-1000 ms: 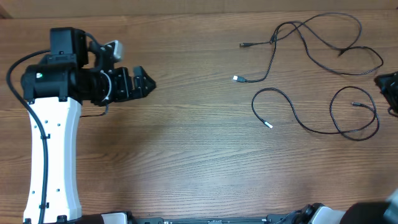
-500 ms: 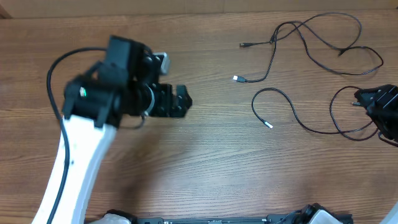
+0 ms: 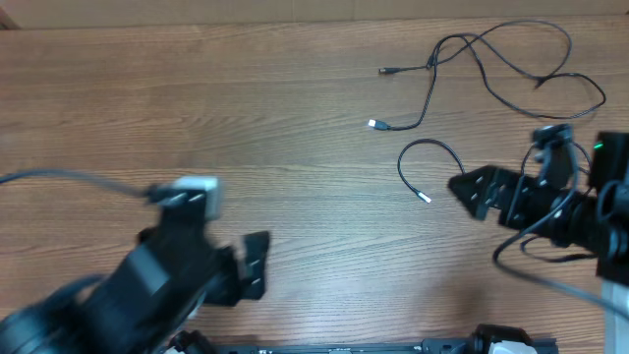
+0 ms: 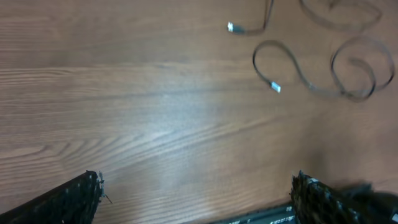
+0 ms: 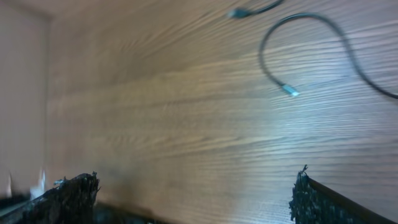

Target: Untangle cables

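Note:
Two thin black cables lie on the right half of the wooden table. The upper cable (image 3: pixel 491 61) runs in long loops and ends in plugs on its left side. The lower cable (image 3: pixel 432 146) curls to a metal-tipped plug (image 3: pixel 425 198); its right part is hidden under my right arm. My right gripper (image 3: pixel 464 197) stands open just right of that plug, holding nothing. The right wrist view shows the same lower cable (image 5: pixel 298 17) ahead of the open right gripper (image 5: pixel 196 186). My left gripper (image 3: pixel 263 265) is open and empty near the front edge. The left wrist view has the lower cable (image 4: pixel 292 57) far ahead of the left gripper (image 4: pixel 196 186).
The left arm's blurred body (image 3: pixel 147 285) fills the front left corner. The right arm's body (image 3: pixel 580 211) and its thicker black cable cover the right edge. A dark rail (image 3: pixel 334 348) runs along the table's front edge.
The left arm has swung from the upper left down to the front left. The right arm has come in from the right edge over the lower cable, and its jaws have opened.

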### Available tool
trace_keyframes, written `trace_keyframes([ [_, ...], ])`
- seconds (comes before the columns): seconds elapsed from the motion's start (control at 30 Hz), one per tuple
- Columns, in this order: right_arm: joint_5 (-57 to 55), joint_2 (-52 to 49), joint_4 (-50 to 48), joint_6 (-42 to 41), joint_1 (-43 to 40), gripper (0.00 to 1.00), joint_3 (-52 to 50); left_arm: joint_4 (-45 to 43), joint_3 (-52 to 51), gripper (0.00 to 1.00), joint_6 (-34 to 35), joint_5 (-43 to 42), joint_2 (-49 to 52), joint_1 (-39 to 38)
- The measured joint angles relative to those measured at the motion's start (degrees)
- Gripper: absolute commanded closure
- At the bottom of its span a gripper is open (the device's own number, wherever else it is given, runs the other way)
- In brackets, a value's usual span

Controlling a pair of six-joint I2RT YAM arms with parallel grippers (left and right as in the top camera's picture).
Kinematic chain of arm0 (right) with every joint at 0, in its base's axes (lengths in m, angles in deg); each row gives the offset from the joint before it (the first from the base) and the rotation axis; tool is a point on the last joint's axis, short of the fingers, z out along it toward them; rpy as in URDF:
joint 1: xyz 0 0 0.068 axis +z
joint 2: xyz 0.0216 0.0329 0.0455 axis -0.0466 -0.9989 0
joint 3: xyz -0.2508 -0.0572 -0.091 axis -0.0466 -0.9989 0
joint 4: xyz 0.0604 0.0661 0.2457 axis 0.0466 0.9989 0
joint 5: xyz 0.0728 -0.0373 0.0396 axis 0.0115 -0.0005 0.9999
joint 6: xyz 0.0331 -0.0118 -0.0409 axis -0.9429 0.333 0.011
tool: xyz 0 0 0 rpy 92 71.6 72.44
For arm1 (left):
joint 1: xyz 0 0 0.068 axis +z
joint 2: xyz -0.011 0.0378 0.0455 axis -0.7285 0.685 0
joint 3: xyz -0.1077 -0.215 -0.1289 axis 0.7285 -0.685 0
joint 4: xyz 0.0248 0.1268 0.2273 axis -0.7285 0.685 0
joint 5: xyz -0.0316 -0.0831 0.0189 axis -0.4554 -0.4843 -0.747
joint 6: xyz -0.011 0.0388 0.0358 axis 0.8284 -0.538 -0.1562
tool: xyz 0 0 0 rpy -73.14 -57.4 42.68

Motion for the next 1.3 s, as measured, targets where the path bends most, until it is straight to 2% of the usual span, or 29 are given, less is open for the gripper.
trace_keyframes([
  [0.2,-5.35,5.29,-0.74,-1.97,4.52,0.00,-0.46,0.07,-5.92,0.00,7.80,5.44,-10.47,-2.71],
  [0.37,-9.27,9.16,-1.40,-2.40,4.79,0.00,-0.55,-4.50,-22.43,0.00,13.22,6.84,-20.79,-2.71],
  [0.53,-10.51,10.16,-3.23,-2.43,4.76,0.00,-0.55,-11.19,-31.67,0.00,13.68,8.70,-28.17,-2.71],
  [0.8,-10.97,9.29,-5.20,-2.45,4.76,0.00,-0.57,-11.72,-32.17,0.01,13.68,14.56,-29.70,-2.71],
  [1.3,-11.15,8.92,-5.25,-2.43,4.79,0.00,-0.57,-11.65,-32.20,0.00,13.68,16.20,-29.70,-2.71],
])
